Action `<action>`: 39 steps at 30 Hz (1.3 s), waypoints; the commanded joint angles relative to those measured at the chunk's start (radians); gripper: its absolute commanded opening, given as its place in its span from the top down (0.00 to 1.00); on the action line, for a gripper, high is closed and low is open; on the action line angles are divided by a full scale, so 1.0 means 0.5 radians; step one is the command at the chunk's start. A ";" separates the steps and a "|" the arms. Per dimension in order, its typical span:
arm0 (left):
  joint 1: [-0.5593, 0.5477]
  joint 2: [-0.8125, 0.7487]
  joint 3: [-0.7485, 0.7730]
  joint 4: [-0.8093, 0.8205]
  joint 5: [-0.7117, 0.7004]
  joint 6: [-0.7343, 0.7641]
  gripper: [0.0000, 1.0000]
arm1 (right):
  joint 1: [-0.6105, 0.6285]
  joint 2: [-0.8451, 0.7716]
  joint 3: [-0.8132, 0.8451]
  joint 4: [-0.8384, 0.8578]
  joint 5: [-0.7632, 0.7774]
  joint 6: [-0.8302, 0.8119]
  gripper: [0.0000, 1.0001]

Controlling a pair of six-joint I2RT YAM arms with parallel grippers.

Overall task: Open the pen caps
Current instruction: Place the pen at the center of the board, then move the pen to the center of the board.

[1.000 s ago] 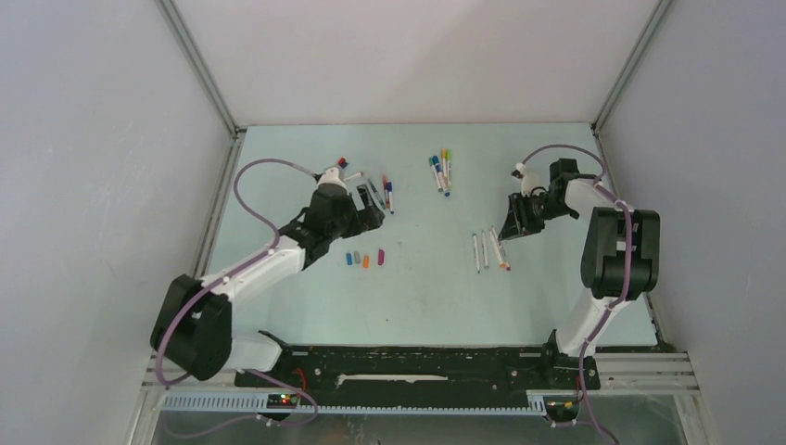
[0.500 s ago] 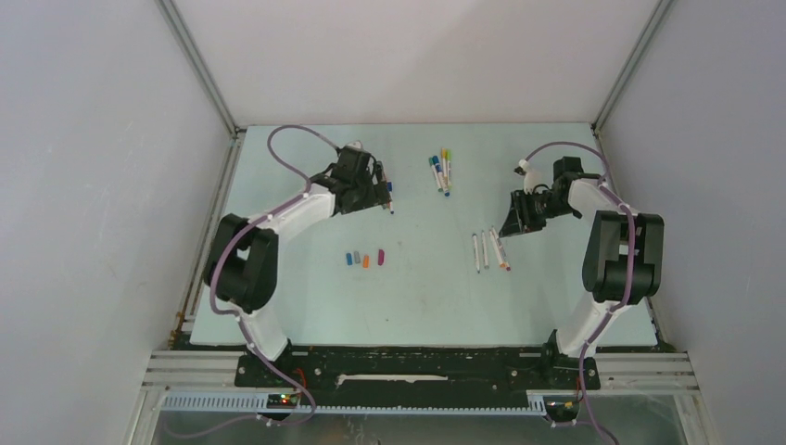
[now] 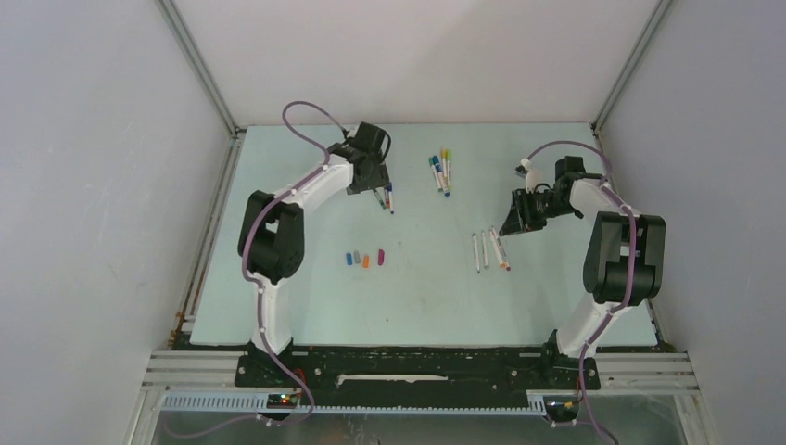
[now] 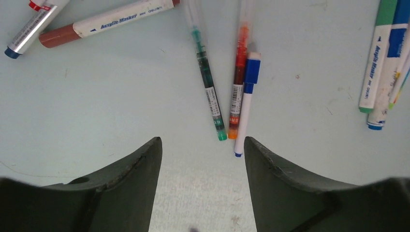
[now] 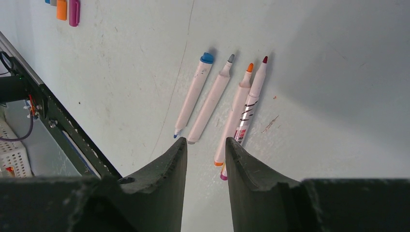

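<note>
My left gripper [image 4: 201, 141] hangs open over bare table, nothing between its fingers. Just ahead of it lie a green pen [image 4: 208, 89], a red pen [image 4: 238, 82] and a white pen with a blue cap [image 4: 252, 71]. A brown-capped marker [image 4: 106, 21] lies further left, and capped markers [image 4: 382, 48] lie at the right. In the top view the left gripper [image 3: 375, 181] is at the far left pen group [image 3: 385, 195]. My right gripper [image 5: 205, 141] stands narrowly open and empty, just short of several uncapped pens [image 5: 212, 99]. Loose pen caps [image 3: 366, 259] lie mid-table.
Another group of capped pens [image 3: 440, 171] lies far centre. The uncapped pens [image 3: 489, 250] lie right of centre beside the right gripper [image 3: 514, 225]. Orange [image 5: 61, 9] and purple [image 5: 74, 12] loose caps show in the right wrist view. Walls enclose the table [image 3: 417, 306] on three sides.
The left arm has swung inward, its gripper still by the far left pen group. The right arm has stayed put.
</note>
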State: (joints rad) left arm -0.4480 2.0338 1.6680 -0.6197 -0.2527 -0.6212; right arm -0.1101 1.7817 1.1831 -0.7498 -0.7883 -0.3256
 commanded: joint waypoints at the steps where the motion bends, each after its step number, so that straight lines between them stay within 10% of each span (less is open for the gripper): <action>1: 0.013 0.106 0.236 -0.185 -0.113 -0.013 0.36 | -0.012 -0.103 0.067 -0.008 -0.049 -0.033 0.63; 39: 0.071 0.633 0.727 -0.405 0.204 -0.066 0.62 | -0.064 -0.119 0.085 -0.034 -0.103 -0.042 0.63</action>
State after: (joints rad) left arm -0.4191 2.3348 1.9556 -0.7933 -0.1707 -0.6392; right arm -0.1352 1.7702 1.1866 -0.7612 -0.8158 -0.3298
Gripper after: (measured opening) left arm 0.401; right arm 0.371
